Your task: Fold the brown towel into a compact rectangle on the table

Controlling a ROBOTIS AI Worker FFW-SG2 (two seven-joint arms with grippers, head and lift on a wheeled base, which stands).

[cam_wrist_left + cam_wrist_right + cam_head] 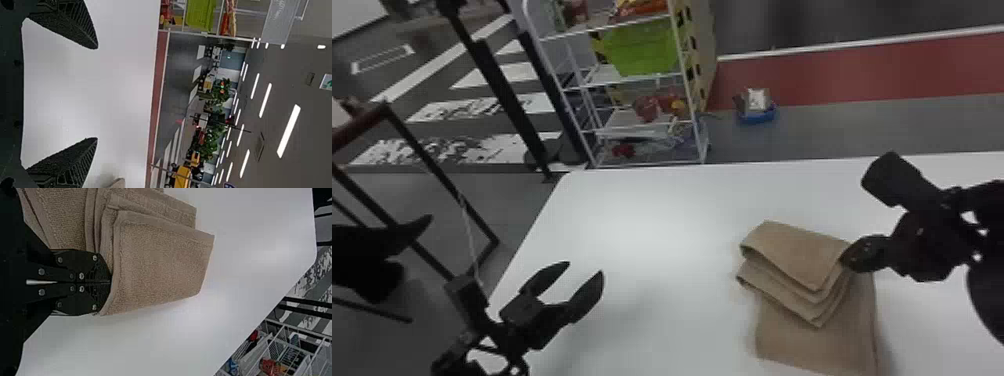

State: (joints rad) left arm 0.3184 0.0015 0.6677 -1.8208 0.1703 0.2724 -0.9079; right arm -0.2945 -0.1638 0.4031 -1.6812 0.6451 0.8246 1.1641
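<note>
The brown towel [797, 250] lies at the right of the white table, its upper part folded in several loosely stacked layers over a flatter part nearer the front edge. At the right side of these layers is my right gripper [848, 257]. Seen from the right wrist, the gripper [109, 282] has its fingers pressed together on the edge of the folded towel [160, 262]. My left gripper [586, 270] stands open over the table, well left of the towel. In the left wrist view, nothing is between the left gripper's [97, 93] fingers; a towel corner [117, 183] shows nearby.
The white table [652, 215] reaches from below the left gripper to the right side. Past its far edge stand a wire shelf [632, 130] with a green basket [642, 50] and a small blue container [757, 115] on the floor. A dark frame [432, 175] is at the left.
</note>
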